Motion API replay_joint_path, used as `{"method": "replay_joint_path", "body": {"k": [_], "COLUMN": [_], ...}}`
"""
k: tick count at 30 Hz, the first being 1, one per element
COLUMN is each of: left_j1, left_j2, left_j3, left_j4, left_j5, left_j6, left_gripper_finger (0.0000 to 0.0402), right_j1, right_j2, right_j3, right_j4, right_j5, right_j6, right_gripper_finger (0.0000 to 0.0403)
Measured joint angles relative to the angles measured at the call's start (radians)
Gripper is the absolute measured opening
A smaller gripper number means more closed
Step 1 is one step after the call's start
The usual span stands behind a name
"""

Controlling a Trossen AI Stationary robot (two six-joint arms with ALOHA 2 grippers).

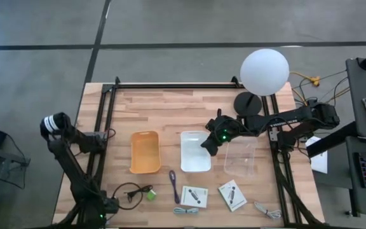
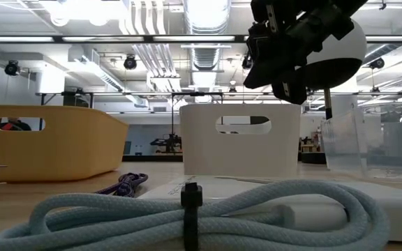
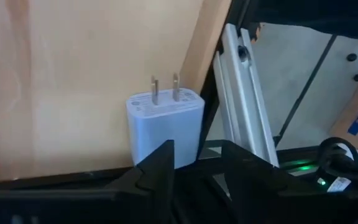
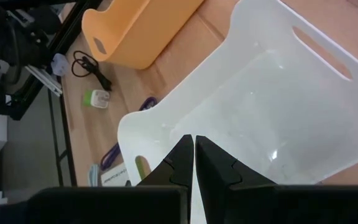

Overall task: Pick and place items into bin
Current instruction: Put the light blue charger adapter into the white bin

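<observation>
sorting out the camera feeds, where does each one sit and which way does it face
High: above the table, looking straight down; both arms show, the right gripper over the white bin.
Low: at tabletop height, looking across a pale cable to the bins; the right gripper hangs at top.
Left wrist: on the left arm at the table's edge, facing a white charger between its open fingers.
Right wrist: looks down past shut fingers into the white bin.
Shared: high, low and right wrist all show the white and orange bin.

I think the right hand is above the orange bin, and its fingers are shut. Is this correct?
Not quite. The right hand is above the white bin, not the orange bin; the high view shows this. Its fingers are indeed shut.
</observation>
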Motion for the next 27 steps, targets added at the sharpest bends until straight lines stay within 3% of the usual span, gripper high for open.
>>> {"method": "replay_joint_path", "body": {"k": [9,20,27], "left_j1": [0.000,0.022,0.097], "left_j2": [0.029,0.030,0.014], "left_j3": [0.002,-0.097,-0.118], "left_j4": [-0.033,-0.063,-0.095], "left_j5": [-0.019,-0.202,-0.335], "left_j6": [0.000,0.018,0.088], "left_gripper_finger": [0.0123,0.0124,0.0124], "right_j1": [0.000,0.000,0.000], "right_j2": [0.000,0.000,0.000], "right_j3": [0.000,0.000,0.000], "right_j4": [0.000,0.000,0.000], "right_j5": [0.005,0.009,0.012], "right_j6": [0.002,0.004,0.004], "right_gripper_finger": [0.0009,0.0009,0.0009]}}
